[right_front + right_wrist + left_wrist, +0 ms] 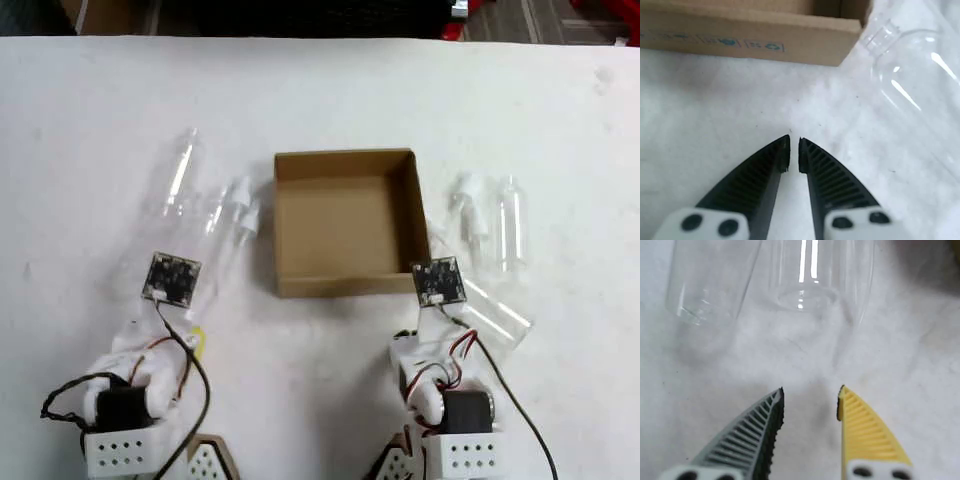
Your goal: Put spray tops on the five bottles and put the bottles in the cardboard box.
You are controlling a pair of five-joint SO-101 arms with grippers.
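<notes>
The cardboard box (pixel 400 205) stands open at the table's middle. To its left lie three clear bottles (pixel 178 172) (pixel 218 245) with white spray tops (pixel 243 205) between them and the box. To its right are more spray tops (pixel 468 212), a clear bottle (pixel 512 228) and another lying bottle (pixel 492 308). My left gripper (pixel 811 392) is open over bare table, just short of two bottle bases (pixel 707 282) (pixel 817 275). My right gripper (pixel 794 146) is shut and holds nothing, near the box's front corner (pixel 852 27); a bottle (pixel 920 90) lies beside it.
The left arm (pixel 172 278) and right arm (pixel 437 282) sit at the near edge, either side of the box. White table stretches beyond the box to the far edge (pixel 320 45).
</notes>
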